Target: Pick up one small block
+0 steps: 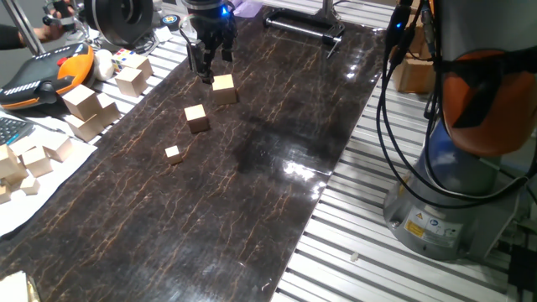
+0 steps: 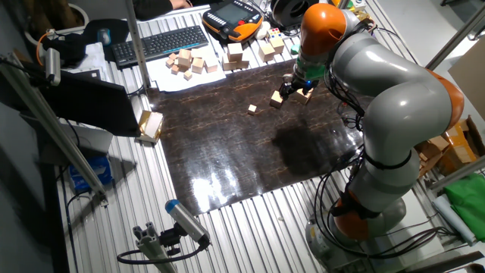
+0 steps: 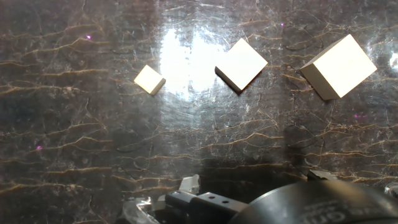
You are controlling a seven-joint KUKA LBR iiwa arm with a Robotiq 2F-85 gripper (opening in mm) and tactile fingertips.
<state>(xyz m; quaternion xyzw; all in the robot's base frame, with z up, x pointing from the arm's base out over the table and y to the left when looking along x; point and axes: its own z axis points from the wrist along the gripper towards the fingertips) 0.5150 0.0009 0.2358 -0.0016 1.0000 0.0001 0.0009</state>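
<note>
Approaching stage: gripper [image 1: 208, 69], jaws apart and empty, hangs upper centre beside the larger cube [image 1: 224, 88]; small block [image 1: 196, 117] rests lower left on the table [image 1: 252, 184]; next, shift over it and descend

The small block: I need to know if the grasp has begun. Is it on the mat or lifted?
On the mat. The small block sits flat on the dark mat, with the gripper apart from it, near the larger cube.

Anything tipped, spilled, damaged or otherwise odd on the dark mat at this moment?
Nothing stands out. The small block, a larger cube and a tiny cube sit flat and apart in a rough line on the mat; the gripper hangs beside the larger cube.
</note>
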